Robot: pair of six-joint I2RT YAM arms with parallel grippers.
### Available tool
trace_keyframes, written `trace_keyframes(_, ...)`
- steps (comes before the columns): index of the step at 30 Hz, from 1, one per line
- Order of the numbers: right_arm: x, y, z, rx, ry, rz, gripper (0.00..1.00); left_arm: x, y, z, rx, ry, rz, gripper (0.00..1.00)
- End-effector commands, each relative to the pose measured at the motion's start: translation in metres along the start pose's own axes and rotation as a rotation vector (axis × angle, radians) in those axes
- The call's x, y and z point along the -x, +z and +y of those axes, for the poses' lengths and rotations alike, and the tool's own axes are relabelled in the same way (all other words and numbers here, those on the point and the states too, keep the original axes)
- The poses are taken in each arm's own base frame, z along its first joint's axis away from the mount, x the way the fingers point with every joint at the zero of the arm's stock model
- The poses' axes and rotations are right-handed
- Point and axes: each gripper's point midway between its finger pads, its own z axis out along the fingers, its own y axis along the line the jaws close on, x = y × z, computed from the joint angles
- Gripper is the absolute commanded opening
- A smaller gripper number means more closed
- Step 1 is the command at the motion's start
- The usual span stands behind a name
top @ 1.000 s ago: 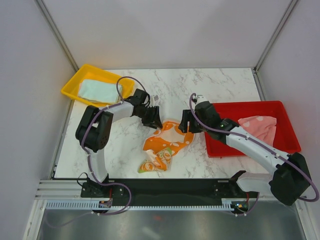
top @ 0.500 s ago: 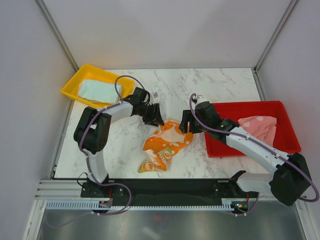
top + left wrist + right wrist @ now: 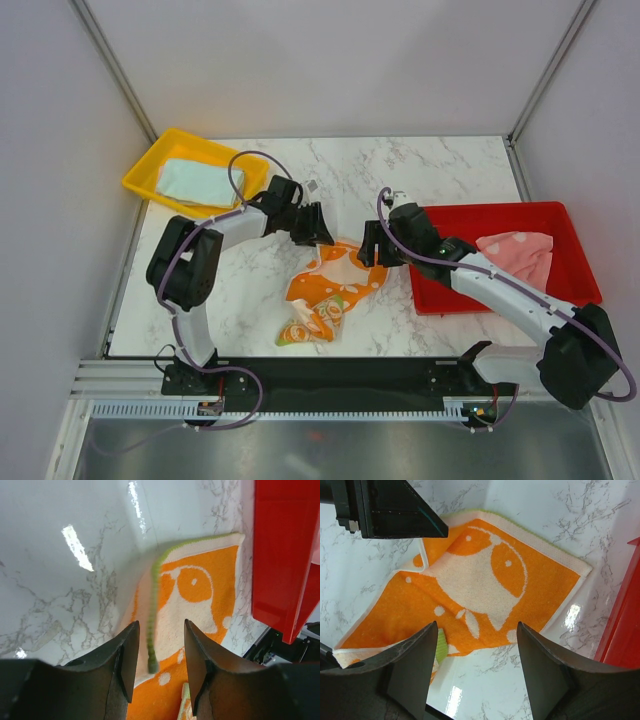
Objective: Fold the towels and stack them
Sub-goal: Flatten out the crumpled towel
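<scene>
Early stage, I'd say. One mint towel (image 3: 195, 183) lies folded in the yellow tray (image 3: 148, 157) and looks like the only one done. The orange-print towel (image 3: 330, 285) is rumpled mid-table, partly doubled over, not folded. Left gripper (image 3: 319, 234) is at its far corner, jaws half apart straddling the green hem, not clamped. Right gripper (image 3: 368, 247) hovers over the corner beside the red tray (image 3: 480, 208), jaws wide, empty. The pink dotted towel (image 3: 520, 252) sits bunched in the red tray, to be folded and stacked.
</scene>
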Motion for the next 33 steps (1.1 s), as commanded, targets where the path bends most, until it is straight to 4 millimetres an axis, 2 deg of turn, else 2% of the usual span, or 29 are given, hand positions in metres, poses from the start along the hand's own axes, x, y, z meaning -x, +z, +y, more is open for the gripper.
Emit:
trace_keyframes(1, 0.016, 0.000, 0.009, 0.030, 0.004, -0.045, 0.73, 0.016, -0.004, -0.031, -0.079, 0.025, -0.071, 0.48)
trace_keyframes(7, 0.016, 0.000, 0.009, 0.029, 0.006, -0.047, 0.73, 0.006, -0.001, -0.031, -0.057, 0.050, -0.064, 0.46)
trace_keyframes(10, 0.015, 0.000, 0.008, 0.027, 0.007, -0.046, 0.73, 0.002, -0.002, -0.025, -0.022, 0.058, -0.060, 0.44)
trace_keyframes(16, 0.015, 0.001, 0.007, 0.020, 0.011, -0.045, 0.73, 0.001, -0.010, 0.012, 0.193, 0.092, -0.045, 0.43)
trace_keyframes(18, 0.014, 0.003, 0.007, 0.017, 0.017, -0.041, 0.73, 0.010, -0.014, 0.020, 0.256, 0.122, -0.071, 0.42)
trace_keyframes(19, 0.013, 0.004, 0.006, 0.013, 0.021, -0.039, 0.73, 0.009, -0.016, 0.024, 0.280, 0.126, -0.065, 0.39)
trace_keyframes(20, 0.013, 0.006, 0.006, 0.009, 0.024, -0.035, 0.72, 0.012, -0.017, 0.030, 0.312, 0.143, -0.071, 0.32)
trace_keyframes(21, 0.013, 0.007, 0.006, 0.008, 0.024, -0.033, 0.71, 0.017, -0.018, 0.030, 0.323, 0.151, -0.076, 0.20)
trace_keyframes(23, 0.013, 0.012, 0.006, 0.001, 0.023, -0.021, 0.69, 0.018, -0.019, 0.033, 0.337, 0.173, -0.068, 0.10)
trace_keyframes(24, 0.014, 0.015, 0.005, -0.004, 0.023, -0.017, 0.68, 0.020, -0.017, 0.033, 0.336, 0.180, -0.068, 0.02)
trace_keyframes(28, 0.016, 0.027, 0.006, -0.022, 0.012, 0.001, 0.67, 0.025, -0.016, 0.037, 0.349, 0.209, -0.072, 0.02)
trace_keyframes(31, 0.023, 0.043, 0.001, -0.071, -0.003, 0.003, 0.68, 0.020, -0.034, 0.058, 0.442, 0.134, -0.080, 0.02)
trace_keyframes(33, 0.027, 0.055, -0.002, -0.096, -0.015, 0.012, 0.70, 0.007, -0.042, 0.074, 0.475, 0.075, -0.068, 0.03)
